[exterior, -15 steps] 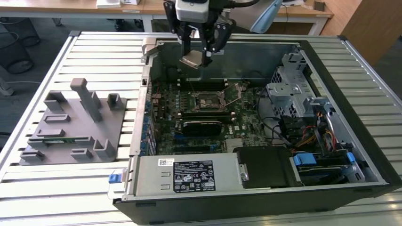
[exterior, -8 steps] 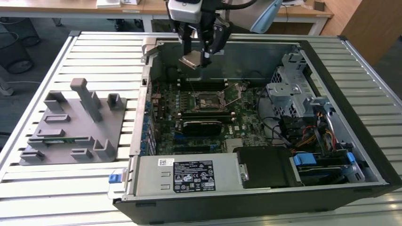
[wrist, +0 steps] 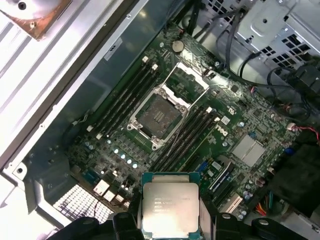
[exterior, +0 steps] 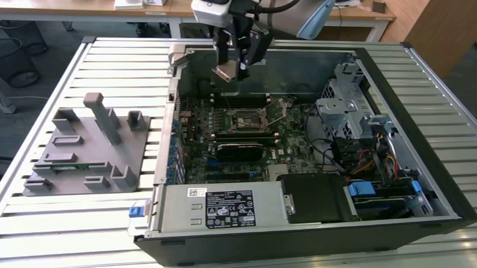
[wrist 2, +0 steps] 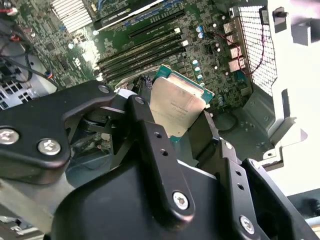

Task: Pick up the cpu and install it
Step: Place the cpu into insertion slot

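Above the far end of the open computer case [exterior: 439,184], the gripper [exterior: 232,71] hangs with its 2 black fingers [wrist 2: 150,135] clamped on opposite edges of the cpu [exterior: 225,72]. Chip is held in the air, tilted, clear of the motherboard [exterior: 287,148]. In the first wrist view its silver-grey top faces the camera. The cpu socket [wrist: 159,116] sits on the board between 2 banks of memory slots, contact field exposed, well apart from the chip. A grey fixture tray [exterior: 82,151] lies on the slatted table [exterior: 75,223], at the exterior view's left of the case.
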